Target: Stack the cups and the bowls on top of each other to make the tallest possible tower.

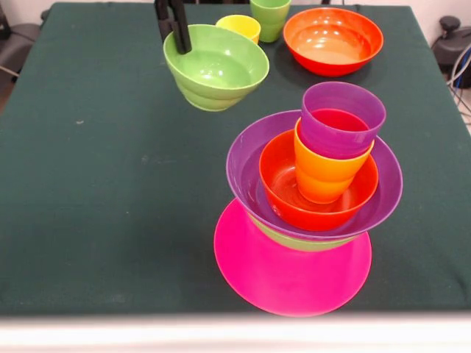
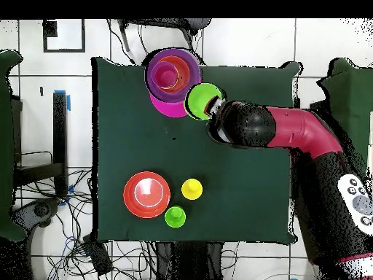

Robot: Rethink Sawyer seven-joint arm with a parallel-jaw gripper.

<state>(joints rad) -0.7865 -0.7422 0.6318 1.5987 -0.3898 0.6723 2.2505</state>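
- Nearest on the dark green cloth-covered bench [image 1: 96, 220]: wide glossy magenta-pink plastic plate [image 1: 287, 279] as base of the tower [image 1: 316, 191]; sliver of a light green bowl [image 1: 298, 241] above it, then a broad purple plastic bowl [image 1: 246, 158] opening upward.
- Inside the purple bowl: glossy orange-red plastic bowl [image 1: 283, 195], holding a tapered orange plastic cup [image 1: 324, 173] with a purple plastic cup [image 1: 342, 118] nested in it, both leaning slightly.
- Further back, off the bench: light green glossy plastic bowl [image 1: 217, 70], tilted, rim pinched by the black end effector [image 1: 174, 29], which comes down from above and is clamped on the wall.
- Overhead: same green bowl [image 2: 202, 100] just beside the tower [image 2: 173, 76], not over it.
- Farthest: yellow plastic cup [image 1: 240, 26], light green plastic cup [image 1: 270, 15] and second orange-red bowl [image 1: 333, 40], resting apart on the bench, unused.
- Step in hand, by judgement: carrying the green bowl to the tower.
- Next move likely calls for centring over the purple cup, levelling or inverting the bowl, and lowering gently; leaning cups could topple under a sideways nudge.
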